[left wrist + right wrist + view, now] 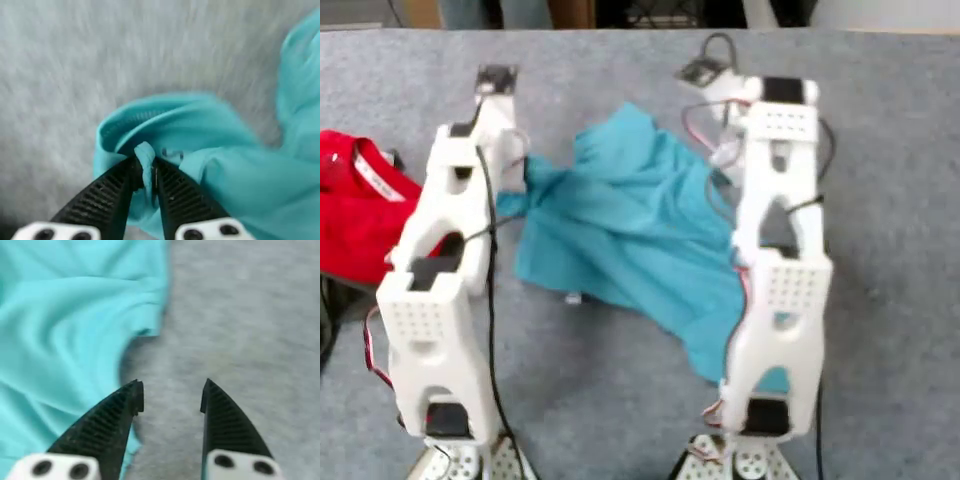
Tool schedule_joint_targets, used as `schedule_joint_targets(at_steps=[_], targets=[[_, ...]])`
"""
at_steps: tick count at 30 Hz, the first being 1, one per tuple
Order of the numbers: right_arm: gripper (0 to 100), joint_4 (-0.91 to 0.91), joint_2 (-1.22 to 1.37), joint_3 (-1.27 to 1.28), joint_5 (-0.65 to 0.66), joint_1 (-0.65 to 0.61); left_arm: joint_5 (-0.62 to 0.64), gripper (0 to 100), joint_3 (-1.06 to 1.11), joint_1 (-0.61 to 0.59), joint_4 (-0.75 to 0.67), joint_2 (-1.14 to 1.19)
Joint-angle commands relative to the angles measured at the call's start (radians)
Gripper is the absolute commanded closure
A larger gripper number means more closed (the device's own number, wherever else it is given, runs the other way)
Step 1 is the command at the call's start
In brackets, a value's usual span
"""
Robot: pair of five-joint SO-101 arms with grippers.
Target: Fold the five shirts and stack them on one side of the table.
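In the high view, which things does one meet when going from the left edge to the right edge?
Red shirt → left arm → teal shirt → right arm.

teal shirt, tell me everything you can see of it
The teal shirt looks like soft, thin fabric. It is unfolded and crumpled with many wrinkles, lying spread on the middle of the grey table. The left gripper is shut on a pinched fold near what looks like the collar. The right gripper is open above bare table beside another edge, not holding it.
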Motion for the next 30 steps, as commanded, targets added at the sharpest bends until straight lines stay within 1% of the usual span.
schedule_joint_targets(at_steps=[1,3,6,8,10,11,17,19,21,24,26,28,30], targets=[[79.8,0.046,0.007,-0.008,0.002,-0.034,0.012,97,0.131,-0.005,-0.066,-0.049],[80.3,0.063,0.018,-0.002,0.002,-0.048,0.012,97,0.174,-0.012,-0.095,-0.114],[84.0,0.060,0.056,0.005,0.002,-0.046,0.012,97,0.280,-0.015,-0.203,-0.181],[91.3,0.060,0.087,0.004,0.002,-0.037,0.012,97,0.337,-0.021,-0.261,-0.206],[99.0,0.069,0.111,0.005,0.002,-0.009,0.012,97,0.363,-0.024,-0.284,-0.229],[97.5,0.089,0.119,0.004,0.008,0.005,0.012,97,0.367,-0.024,-0.284,-0.235],[98.5,0.110,0.093,0.028,0.032,0.155,0.009,97,0.371,-0.025,-0.281,-0.239],[98.5,0.110,0.044,0.107,0.068,0.196,0.006,97,0.380,-0.025,-0.281,-0.249],[98.5,0.110,-0.033,0.239,0.106,0.222,0.006,97,0.384,-0.025,-0.281,-0.249],[98.5,0.104,-0.180,0.444,0.170,0.226,0.008,97,0.384,-0.030,-0.281,-0.249],[98.4,0.086,-0.285,0.549,0.196,0.203,0.011,97,0.383,-0.041,-0.281,-0.249],[98.1,0.058,-0.380,0.619,0.198,0.164,0.012,97,0.378,-0.062,-0.281,-0.249],[93.4,0.026,-0.463,0.674,0.178,0.110,0.014,97,0.375,-0.084,-0.282,-0.249]])
